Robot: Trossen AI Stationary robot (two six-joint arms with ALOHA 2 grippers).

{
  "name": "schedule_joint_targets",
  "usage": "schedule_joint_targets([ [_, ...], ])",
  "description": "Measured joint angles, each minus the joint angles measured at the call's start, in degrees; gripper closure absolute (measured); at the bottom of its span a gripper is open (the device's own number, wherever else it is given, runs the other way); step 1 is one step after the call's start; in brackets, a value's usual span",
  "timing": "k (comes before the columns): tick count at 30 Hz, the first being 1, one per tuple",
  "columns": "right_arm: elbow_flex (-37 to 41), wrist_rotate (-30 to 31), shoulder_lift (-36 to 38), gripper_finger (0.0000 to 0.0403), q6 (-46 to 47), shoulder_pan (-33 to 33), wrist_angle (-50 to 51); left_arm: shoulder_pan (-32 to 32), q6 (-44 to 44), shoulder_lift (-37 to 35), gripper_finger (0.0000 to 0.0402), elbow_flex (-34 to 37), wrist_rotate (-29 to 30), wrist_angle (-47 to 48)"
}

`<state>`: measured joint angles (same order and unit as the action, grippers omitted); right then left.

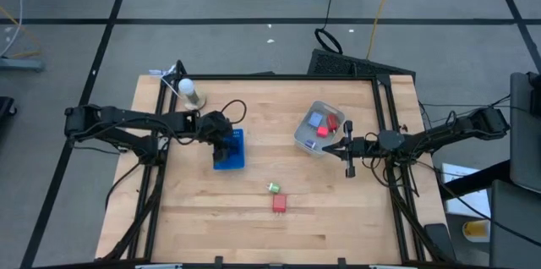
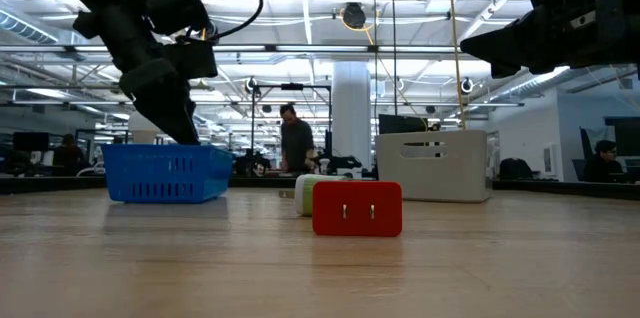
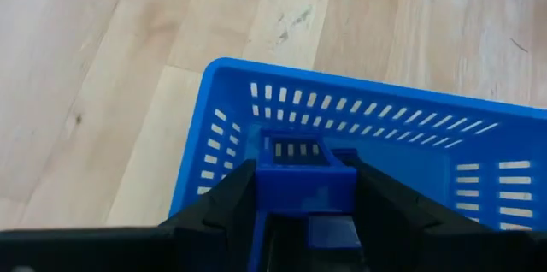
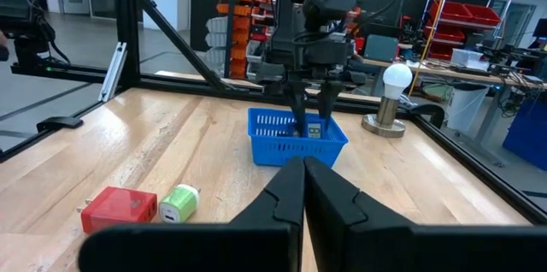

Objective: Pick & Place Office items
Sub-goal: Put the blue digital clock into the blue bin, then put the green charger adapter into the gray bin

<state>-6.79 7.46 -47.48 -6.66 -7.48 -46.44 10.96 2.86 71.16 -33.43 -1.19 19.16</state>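
Red block (image 2: pixel 357 208) w/ green piece (image 2: pixel 304 196) near tabletop's front edge: stiff, light, grab flat sides. Left tool (image 3: pixel 297 188) grips blue block (image 3: pixel 305 185) over blue tray (image 3: pixel 224 101); right tool (image 4: pixel 303 178) closed, empty.

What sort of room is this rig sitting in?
Probably an open-plan lab or workshop: exposed ceiling lights, rows of desks with a person standing behind the wooden table, and shelves of red parts bins.
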Motion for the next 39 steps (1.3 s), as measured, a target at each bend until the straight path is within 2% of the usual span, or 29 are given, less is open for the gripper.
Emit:
schedule_joint_targets([
  [6, 0.0, 0.0, 0.0, 0.0403, 0.0, 0.0, 0.0, 0.0, -0.2, 0.2, 0.0162, 0.5, -0.1, 1.3],
  [10, 0.0, 0.0, 0.0, 0.0403, 0.2, 0.0, 0.0, 0.0, -4.2, -1.3, 0.0126, 0.2, 0.4, 1.7],
  [14, 0.0, 0.0, 0.0, 0.0403, 0.2, 0.0, 0.0, -0.1, -5.6, -4.7, 0.0114, 0.2, 1.3, 1.4],
  [18, 0.0, 0.0, 0.0, 0.0403, 0.2, 0.0, 0.0, -0.1, -5.9, -11.7, 0.0121, 0.2, 2.8, 2.4],
  [24, 0.0, 0.0, 0.0, 0.0403, 0.2, 0.0, 0.0, -2.1, -8.5, -24.2, 0.0170, 0.2, 2.9, 4.3],
  [31, 0.0, 0.0, 0.0, 0.0403, 0.2, 0.0, 0.0, -5.6, -11.6, -36.6, 0.0288, 0.9, 2.9, 3.2],
  [36, 0.0, 0.0, 0.0, 0.0403, 0.2, 0.0, 0.0, -7.9, -11.2, -44.2, 0.0379, 4.7, 2.7, -6.1],
  [39, 0.0, 0.0, 0.0, 0.0403, 0.1, 0.0, 0.0, -8.7, -11.1, -48.2, 0.0393, 7.7, 2.7, -9.8],
])
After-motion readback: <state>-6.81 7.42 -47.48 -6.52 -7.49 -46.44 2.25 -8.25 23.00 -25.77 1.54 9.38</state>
